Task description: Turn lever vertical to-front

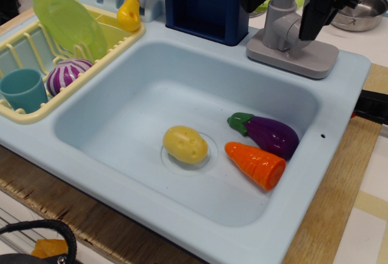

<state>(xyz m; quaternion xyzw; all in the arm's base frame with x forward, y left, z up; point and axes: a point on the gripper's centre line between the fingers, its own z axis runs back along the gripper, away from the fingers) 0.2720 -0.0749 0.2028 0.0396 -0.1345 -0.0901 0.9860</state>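
One gripper (pixel 309 0) at counter's far right edge, over faucet (pixel 285 34) — finger state unclear; lever not discernible.

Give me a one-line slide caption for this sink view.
Black gripper hovers at the grey faucet above a blue sink holding potato, carrot and eggplant.

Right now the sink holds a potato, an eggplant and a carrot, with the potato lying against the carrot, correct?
Not quite. In the observation.image view the potato lies apart on the drain; it is the eggplant that lies against the carrot in the sink.
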